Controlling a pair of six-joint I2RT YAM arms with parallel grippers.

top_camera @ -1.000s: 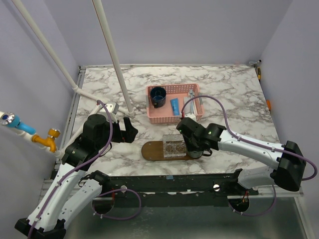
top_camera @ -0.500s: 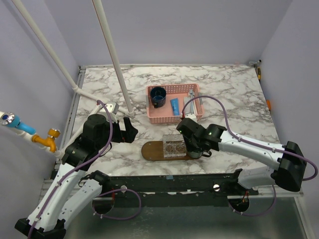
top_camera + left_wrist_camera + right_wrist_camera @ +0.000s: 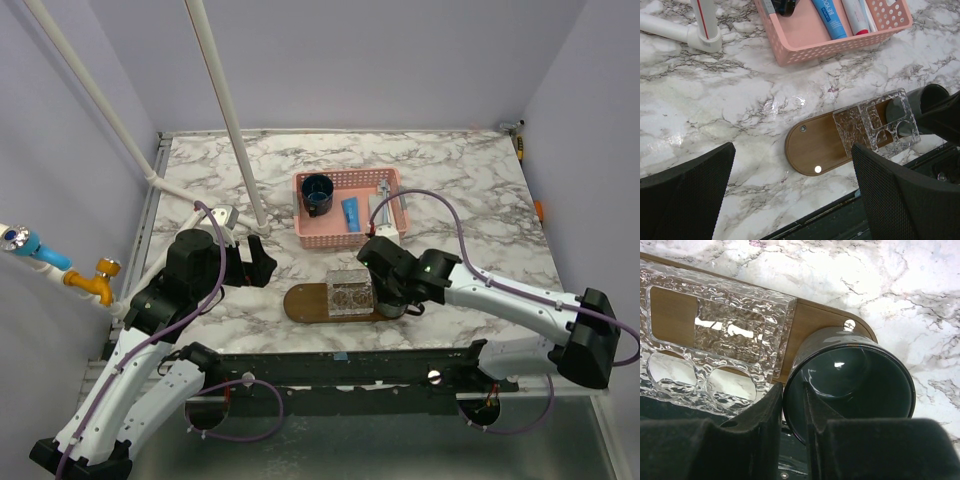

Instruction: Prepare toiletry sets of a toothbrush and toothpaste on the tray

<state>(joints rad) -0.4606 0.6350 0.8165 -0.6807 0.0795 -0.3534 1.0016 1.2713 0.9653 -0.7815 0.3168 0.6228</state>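
The dark brown oval tray (image 3: pixel 303 303) lies near the table's front edge, also in the left wrist view (image 3: pixel 815 145) and the right wrist view (image 3: pixel 812 322). My right gripper (image 3: pixel 392 290) (image 3: pixel 794 400) is opening at the rim of a dark blue-green cup (image 3: pixel 855 375), one finger inside and one outside. The cup (image 3: pixel 927 97) stands on the tray's right end. A blue toothpaste tube (image 3: pixel 350 212) (image 3: pixel 829 17) and a white toothbrush (image 3: pixel 384 196) (image 3: pixel 869 15) lie in the pink basket (image 3: pixel 345 238). My left gripper (image 3: pixel 258 260) (image 3: pixel 792 165) is open and empty, left of the tray.
A clear textured holder (image 3: pixel 349 292) (image 3: pixel 875 125) (image 3: pixel 715 335) stands on the tray beside the cup. A second dark cup (image 3: pixel 318 192) sits in the basket's left end. A white pipe (image 3: pixel 225 110) rises at the back left. The table's front edge runs just below the tray.
The right arm has shifted slightly. Its gripper stays on the cup at the tray's right end. The left arm has not moved.
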